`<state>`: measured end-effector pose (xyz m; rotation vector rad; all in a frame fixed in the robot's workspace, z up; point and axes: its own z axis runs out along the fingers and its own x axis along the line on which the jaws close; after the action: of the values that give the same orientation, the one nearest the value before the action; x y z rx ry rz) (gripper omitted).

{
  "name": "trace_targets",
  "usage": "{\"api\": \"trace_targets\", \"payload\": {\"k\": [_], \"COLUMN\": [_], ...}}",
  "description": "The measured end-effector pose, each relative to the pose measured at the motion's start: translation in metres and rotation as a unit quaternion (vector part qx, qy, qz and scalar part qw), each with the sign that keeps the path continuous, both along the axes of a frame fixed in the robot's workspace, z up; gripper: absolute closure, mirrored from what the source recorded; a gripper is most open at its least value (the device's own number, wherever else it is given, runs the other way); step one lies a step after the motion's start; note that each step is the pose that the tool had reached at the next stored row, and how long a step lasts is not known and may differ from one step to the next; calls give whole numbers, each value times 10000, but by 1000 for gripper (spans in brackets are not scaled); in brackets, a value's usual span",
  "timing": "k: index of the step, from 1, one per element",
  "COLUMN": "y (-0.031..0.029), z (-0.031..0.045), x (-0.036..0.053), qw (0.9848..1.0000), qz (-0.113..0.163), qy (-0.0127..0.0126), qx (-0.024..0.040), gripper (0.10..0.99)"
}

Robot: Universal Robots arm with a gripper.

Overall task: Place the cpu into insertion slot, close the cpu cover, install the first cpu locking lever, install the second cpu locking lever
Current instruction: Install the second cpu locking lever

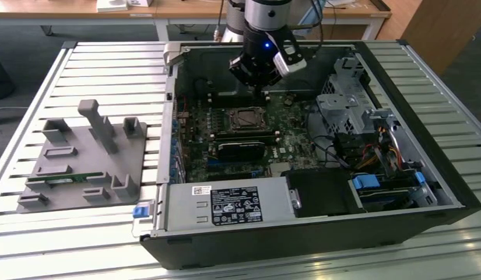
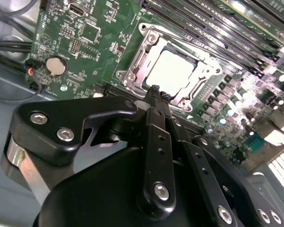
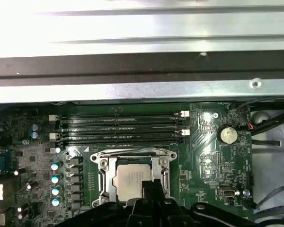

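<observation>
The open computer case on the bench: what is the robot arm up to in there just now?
A single robot arm reaches into the open computer case, its gripper poised just above the motherboard at the edge of the insertion slot. The cpu already lies in the slot, and the cpu cover frames it, lying flat. The gripper carries nothing. Off to the exterior view's left sits a grey parts fixture.

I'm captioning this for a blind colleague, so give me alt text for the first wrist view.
A silver-grey cpu sits in the insertion slot on a green motherboard, framed by the closed cpu cover. The black tool hangs just over the chip's near edge. Long memory slots run beyond the socket.
</observation>
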<state>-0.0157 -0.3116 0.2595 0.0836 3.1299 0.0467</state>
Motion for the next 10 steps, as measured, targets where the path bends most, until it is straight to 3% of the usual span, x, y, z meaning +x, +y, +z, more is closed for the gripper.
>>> {"api": "trace_targets", "payload": {"k": [6, 10], "y": [-17, -68], "z": [15, 9], "x": [0, 0], "qw": [10000, 10000], "qz": [1, 0], "qy": [0, 1], "qx": [-22, -22], "gripper": [980, 980]}}
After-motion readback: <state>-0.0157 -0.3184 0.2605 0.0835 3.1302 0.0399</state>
